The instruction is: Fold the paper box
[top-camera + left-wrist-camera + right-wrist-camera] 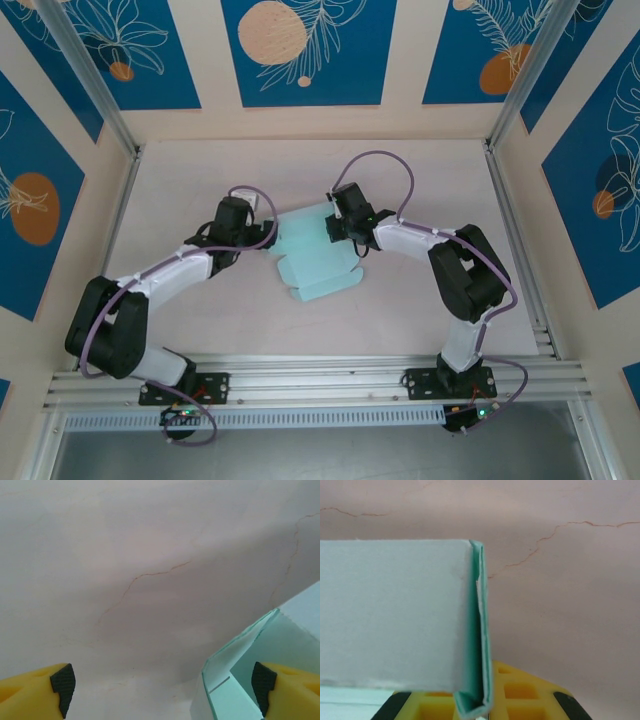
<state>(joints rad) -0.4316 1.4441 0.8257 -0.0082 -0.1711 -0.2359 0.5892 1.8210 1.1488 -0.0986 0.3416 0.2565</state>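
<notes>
The pale mint paper box lies partly folded on the table's middle, flaps spread toward the near side. My left gripper sits at its left edge and is open. In the left wrist view its black pads stand far apart, and a raised corner of the paper box stands just inside the right pad. My right gripper is over the box's far right edge, nearly closed. In the right wrist view a doubled-over wall of the paper box stands upright between the close-set fingertips, touching neither pad.
The pale pinkish table has fine crack lines. Aluminium frame rails run along the near edge, with posts at the back corners. Bare tabletop lies around the box on all sides.
</notes>
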